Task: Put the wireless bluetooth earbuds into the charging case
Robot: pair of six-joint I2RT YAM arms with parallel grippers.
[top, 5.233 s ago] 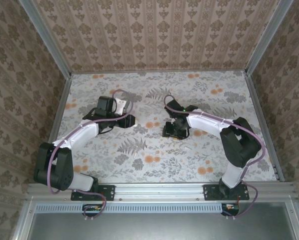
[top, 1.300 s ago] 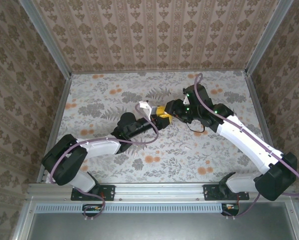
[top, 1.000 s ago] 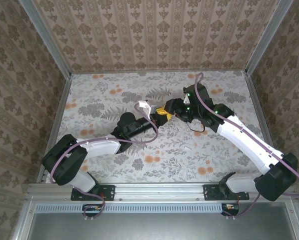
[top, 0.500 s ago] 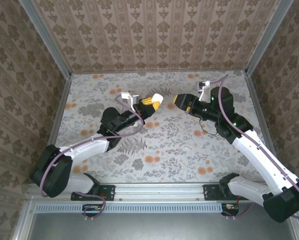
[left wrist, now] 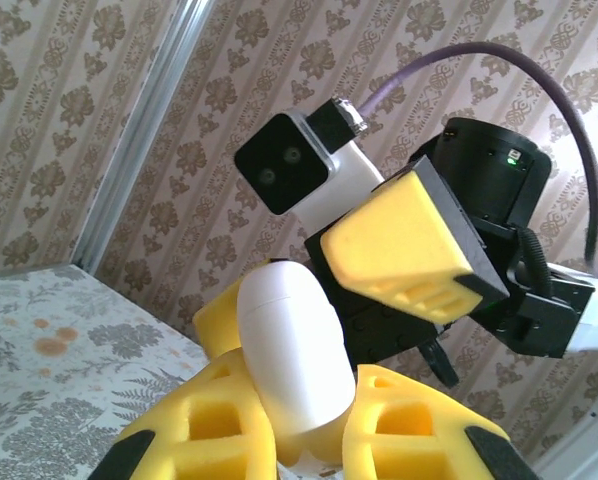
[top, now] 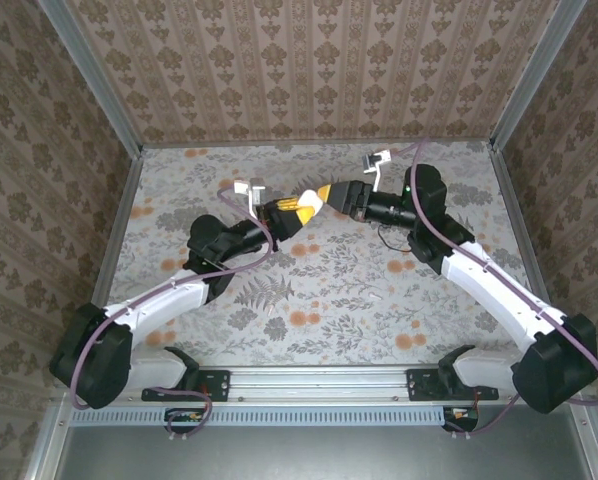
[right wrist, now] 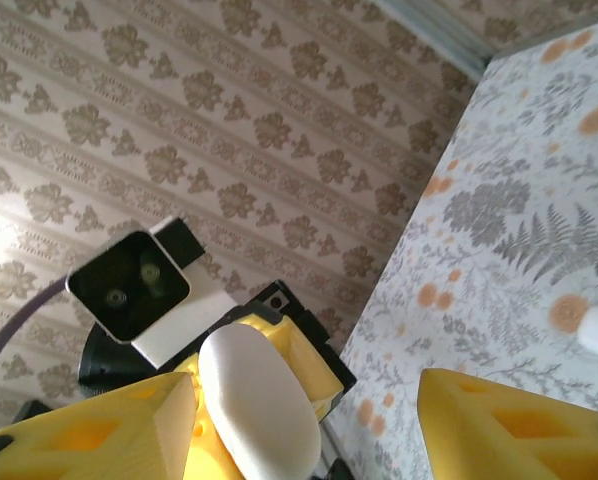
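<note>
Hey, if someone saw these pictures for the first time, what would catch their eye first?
The two arms meet in mid-air above the floral-patterned table. There the left gripper has its yellow foam jaws shut on a smooth white rounded plastic case. The right gripper faces it head-on, jaws open on either side of the case's tip. A tiny white plastic earbud lies on the table below, nearer the right arm.

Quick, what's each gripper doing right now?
Left gripper: shut on the white rounded plastic case.
Right gripper: open, jaws apart on either side of that case, not clamping it.
</note>
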